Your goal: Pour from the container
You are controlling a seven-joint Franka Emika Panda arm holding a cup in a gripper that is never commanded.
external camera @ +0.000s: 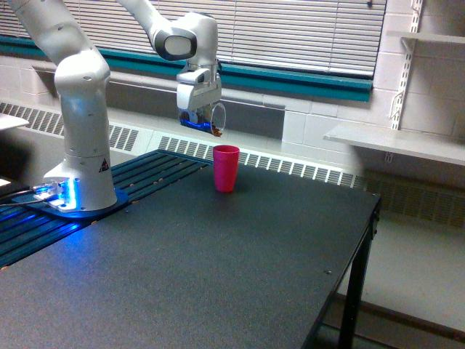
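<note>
No readable text, brands or numbers anywhere. Only sign: a small yellow-and-black triangular warning sticker on the arm's white base column [86,145], low and toward the exterior view's left of the claw [199,121]; its symbol is too small to make out.

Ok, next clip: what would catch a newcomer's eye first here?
Probably the big white robot arm on the exterior view's left, with blue light glowing at its base. Its end effector holds a tilted clear cup above and just left of the pink cup, which stands upright on the dark table.
</note>
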